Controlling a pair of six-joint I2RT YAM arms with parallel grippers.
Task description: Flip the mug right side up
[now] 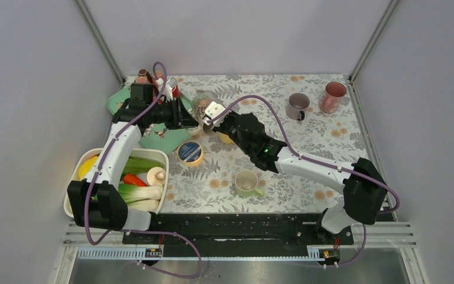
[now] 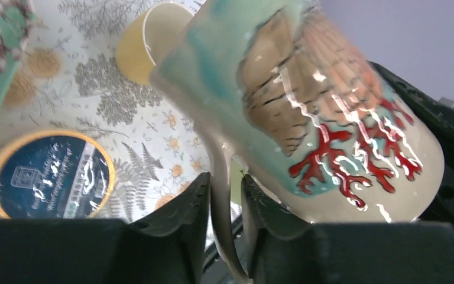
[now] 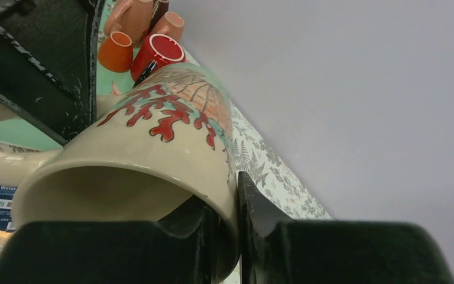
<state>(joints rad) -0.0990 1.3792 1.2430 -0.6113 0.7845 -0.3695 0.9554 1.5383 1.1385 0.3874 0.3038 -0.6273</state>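
Mug (image 2: 331, 106) tilted, left claw (image 2: 224, 198) on handle (image 2: 217, 165), right claw (image 3: 227, 204) on rim (image 3: 153, 174)

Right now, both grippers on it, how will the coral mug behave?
Probably slippery: the coral mug shows glossy glare. Looks ceramic, likely stiff, breakable. May swing: left gripper pinches only its thin handle, right gripper only the rim.

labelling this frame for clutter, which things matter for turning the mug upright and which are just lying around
Job in hand: shell-patterned mug; left gripper on its handle; right gripper on its rim.

Lying about: tape roll; green cup; purple mug; pink cup; vegetable bin.
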